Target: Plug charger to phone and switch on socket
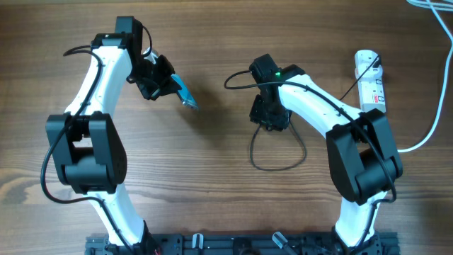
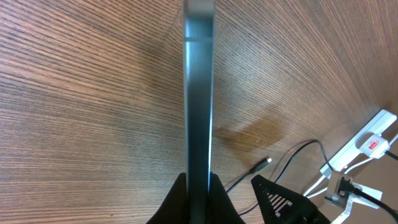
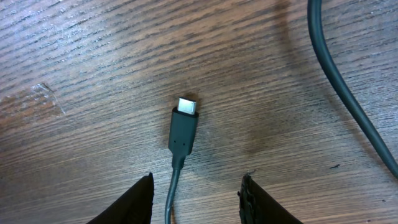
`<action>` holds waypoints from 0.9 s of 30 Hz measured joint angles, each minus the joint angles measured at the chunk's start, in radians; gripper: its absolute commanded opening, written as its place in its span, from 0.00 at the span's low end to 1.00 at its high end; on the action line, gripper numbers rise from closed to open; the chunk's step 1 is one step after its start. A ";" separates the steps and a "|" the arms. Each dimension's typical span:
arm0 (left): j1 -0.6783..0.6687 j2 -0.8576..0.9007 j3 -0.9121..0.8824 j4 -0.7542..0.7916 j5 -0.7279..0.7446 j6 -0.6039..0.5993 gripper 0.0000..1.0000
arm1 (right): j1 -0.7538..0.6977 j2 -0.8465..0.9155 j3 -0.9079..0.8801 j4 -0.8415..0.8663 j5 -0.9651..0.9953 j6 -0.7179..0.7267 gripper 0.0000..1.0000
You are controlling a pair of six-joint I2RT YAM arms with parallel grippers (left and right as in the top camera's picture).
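Observation:
My left gripper point(image 1: 168, 85) is shut on the phone point(image 1: 186, 95) and holds it off the table at the upper left. In the left wrist view the phone point(image 2: 199, 93) shows edge-on, running up from between the closed fingers of that gripper point(image 2: 199, 190). The charger lies as a thin black cable looped on the table point(image 1: 277, 164). Its connector tip point(image 3: 184, 127) lies flat on the wood just ahead of my right gripper point(image 3: 196, 183). The right jaws stand open on either side of the cable, touching nothing. The white socket point(image 1: 371, 83) lies at the far right.
A thick white cord point(image 1: 437, 106) runs from the socket along the right edge. Another stretch of black cable point(image 3: 348, 87) crosses the right wrist view's upper right. The right gripper point(image 2: 283, 200) and the socket point(image 2: 367, 144) show in the left wrist view's lower right.

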 measured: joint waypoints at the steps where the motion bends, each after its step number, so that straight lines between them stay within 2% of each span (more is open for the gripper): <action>1: 0.000 0.000 0.000 0.000 0.000 0.000 0.04 | 0.000 0.000 0.000 0.003 0.000 0.002 0.44; 13: 0.000 0.000 0.000 0.000 0.000 0.003 0.04 | 0.004 0.001 -0.066 0.095 0.001 0.053 0.42; 18: 0.000 0.000 0.000 0.001 0.000 0.003 0.04 | 0.021 0.000 -0.068 0.132 0.009 0.069 0.46; 21: 0.000 0.000 0.000 0.001 0.000 0.003 0.04 | 0.031 0.000 -0.068 0.140 0.020 0.094 0.24; 27: 0.000 0.000 0.000 0.001 0.000 0.003 0.04 | 0.043 0.000 -0.071 0.115 0.058 0.131 0.30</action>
